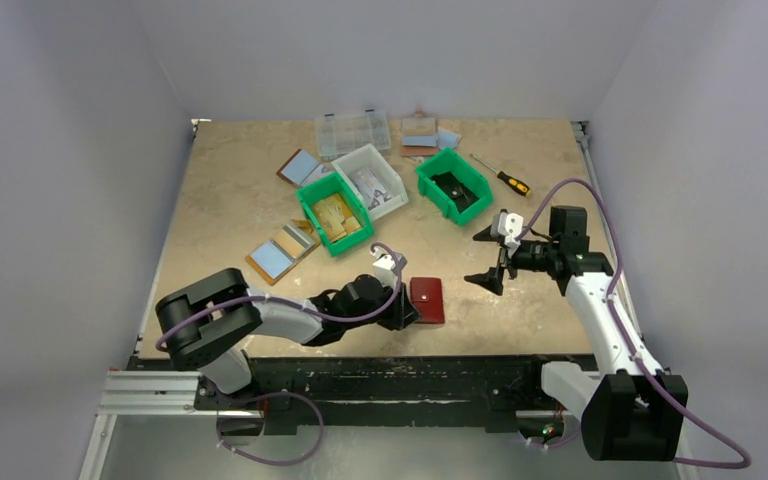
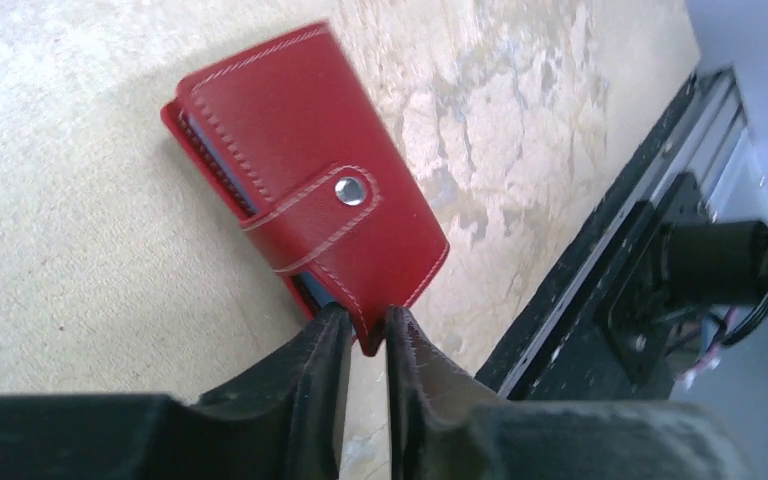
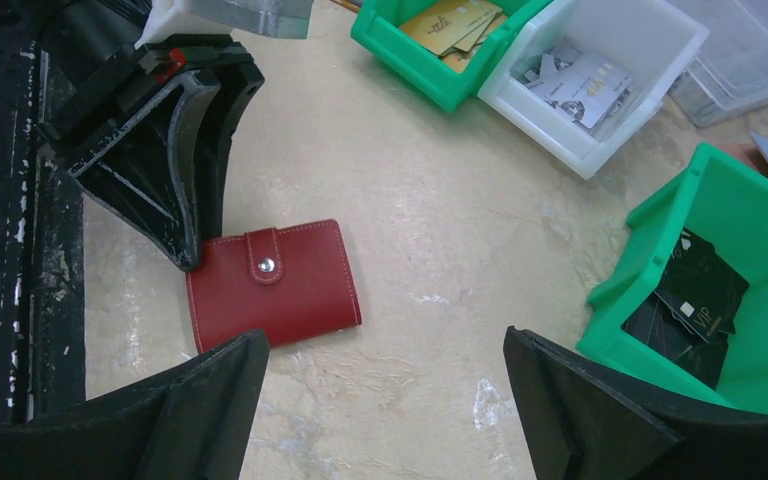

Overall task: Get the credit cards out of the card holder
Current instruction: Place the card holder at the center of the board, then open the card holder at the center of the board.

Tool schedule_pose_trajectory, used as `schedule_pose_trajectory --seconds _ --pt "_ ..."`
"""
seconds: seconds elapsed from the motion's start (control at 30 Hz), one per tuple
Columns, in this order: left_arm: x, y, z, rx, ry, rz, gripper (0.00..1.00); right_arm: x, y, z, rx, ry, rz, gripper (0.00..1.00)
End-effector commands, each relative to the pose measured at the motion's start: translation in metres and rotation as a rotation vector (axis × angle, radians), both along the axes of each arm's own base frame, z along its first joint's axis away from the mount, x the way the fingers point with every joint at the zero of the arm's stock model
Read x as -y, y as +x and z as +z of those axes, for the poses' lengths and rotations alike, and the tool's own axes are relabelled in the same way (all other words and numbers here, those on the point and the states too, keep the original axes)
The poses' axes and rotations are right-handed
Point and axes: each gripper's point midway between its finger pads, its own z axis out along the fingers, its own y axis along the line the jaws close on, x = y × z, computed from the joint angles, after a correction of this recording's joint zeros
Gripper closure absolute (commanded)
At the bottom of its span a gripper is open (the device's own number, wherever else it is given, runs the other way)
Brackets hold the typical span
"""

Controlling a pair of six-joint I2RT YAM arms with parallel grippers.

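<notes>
Red card holder closed | left claw pinches corner | right claw wide

a robot test lab, plain white booth walls, worn tan table, plastic sorting bins and a screwdriver beyond the right fingers, metal mounting rail along the table's near edge

Gold letters on a black card in the right-hand green bin seem to read "VIP". Print on the gold cards and on the grey credit cards is too small to read.
</notes>
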Motion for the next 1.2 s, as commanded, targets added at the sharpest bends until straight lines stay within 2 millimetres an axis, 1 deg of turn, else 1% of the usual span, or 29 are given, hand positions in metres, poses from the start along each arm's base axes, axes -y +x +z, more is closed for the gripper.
schedule_pose_trajectory --seconds 0.0,0.07,0.13,0.2,0.23,0.3,0.33,0.37,0.43,0.47,0.53,0.6,0.67,0.73,0.83,0.9,0.93,0.97,1.0,1.07,1.17 --pt "0.002 0.029 0.035 0.111 -0.038 0.134 0.66 -0.003 0.0 0.005 0.024 0.019 0.028 0.01" --pt "-0.013 0.034 0.039 0.145 0.012 0.174 0.54 -0.004 0.0 0.006 0.018 0.024 0.029 0.01" --pt "-0.027 0.037 0.049 0.19 0.047 0.2 0.49 -0.006 -0.001 0.007 0.004 0.033 0.033 0.01" --pt "-0.041 0.04 0.059 0.226 0.072 0.229 0.39 -0.01 0.0 0.01 -0.033 0.052 0.034 0.01" --pt "-0.047 0.041 0.065 0.242 0.071 0.245 0.3 -0.011 0.001 0.011 -0.068 0.065 0.028 0.01" --pt "-0.058 0.042 0.074 0.26 0.062 0.282 0.08 -0.011 0.006 0.009 -0.153 0.08 0.008 0.02" --pt "-0.063 0.044 0.078 0.262 0.049 0.31 0.03 -0.011 0.008 0.005 -0.205 0.082 0.003 0.04" --pt "-0.066 0.044 0.082 0.259 0.032 0.332 0.01 -0.011 0.01 0.001 -0.267 0.082 -0.002 0.05" --pt "-0.067 0.042 0.085 0.262 0.024 0.322 0.01 -0.01 0.015 -0.006 -0.402 0.083 -0.032 0.01" --pt "-0.066 0.042 0.086 0.256 0.023 0.324 0.03 -0.009 0.02 -0.01 -0.458 0.077 -0.052 0.01" --pt "-0.063 0.042 0.086 0.241 0.042 0.319 0.08 -0.017 0.023 -0.02 -0.544 0.036 -0.055 0.01" --pt "-0.056 0.041 0.085 0.228 0.076 0.297 0.13 -0.021 0.03 -0.031 -0.573 -0.018 -0.097 0.01" --pt "-0.046 0.038 0.084 0.236 0.125 0.28 0.15 -0.025 0.042 -0.04 -0.578 -0.061 -0.203 0.01" --pt "-0.038 0.034 0.086 0.266 0.181 0.276 0.15 -0.031 0.042 -0.044 -0.575 -0.085 -0.222 0.01" --pt "-0.03 0.031 0.087 0.307 0.237 0.289 0.15 -0.04 0.042 -0.047 -0.635 -0.071 -0.22 0.02" --pt "-0.026 0.031 0.086 0.31 0.244 0.316 0.21 -0.042 0.045 -0.057 -0.69 -0.075 -0.242 0.1" --pt "-0.023 0.033 0.085 0.303 0.248 0.341 0.22 -0.043 0.046 -0.061 -0.718 -0.076 -0.253 0.14" --pt "-0.022 0.033 0.077 0.287 0.275 0.363 0.24 -0.043 0.047 -0.066 -0.749 -0.079 -0.27 0.22" --pt "-0.021 0.032 0.072 0.282 0.301 0.379 0.25 -0.043 0.047 -0.071 -0.779 -0.084 -0.285 0.27" --pt "-0.018 0.032 0.065 0.288 0.345 0.405 0.27 -0.043 0.045 -0.081 -0.833 -0.092 -0.299 0.3" --pt "-0.006 0.033 0.059 0.285 0.358 0.409 0.38 -0.046 0.039 -0.092 -0.902 -0.092 -0.291 0.3"
